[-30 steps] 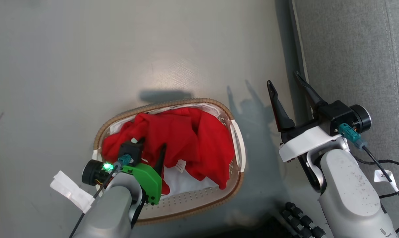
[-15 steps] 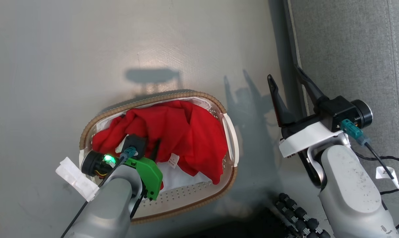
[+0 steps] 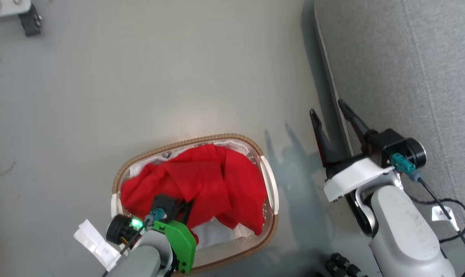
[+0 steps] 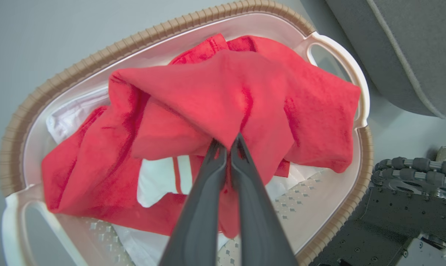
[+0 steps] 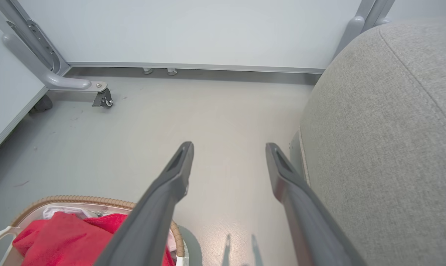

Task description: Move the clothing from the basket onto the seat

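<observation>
The rounded white basket (image 3: 270, 192) with its tan woven rim (image 4: 97, 55) stands on the grey floor, left of the seat. Bright red clothing (image 3: 209, 181) is heaped inside it over the white liner. A white patch with a red stripe (image 4: 164, 177) peeks out below the heap. My left gripper (image 4: 226, 138) is shut on a raised fold of the red clothing (image 4: 223, 85), in the basket's near part (image 3: 186, 206). My right gripper (image 3: 327, 107) hangs open over the floor at the edge of the grey seat (image 3: 402, 77), nothing between its fingers (image 5: 229, 147).
A metal frame leg with a caster wheel (image 5: 103, 98) stands on the floor at the far left, below a pale wall panel (image 5: 193, 33). Black rollers of my base (image 4: 411, 166) sit close to the basket's near right side. The seat's rounded corner (image 5: 385, 129) rises beside my right fingers.
The head camera has shifted, so the basket sits lower in the picture. My left gripper has closed on the red clothing and the small white label has gone from sight. The right gripper stays open.
</observation>
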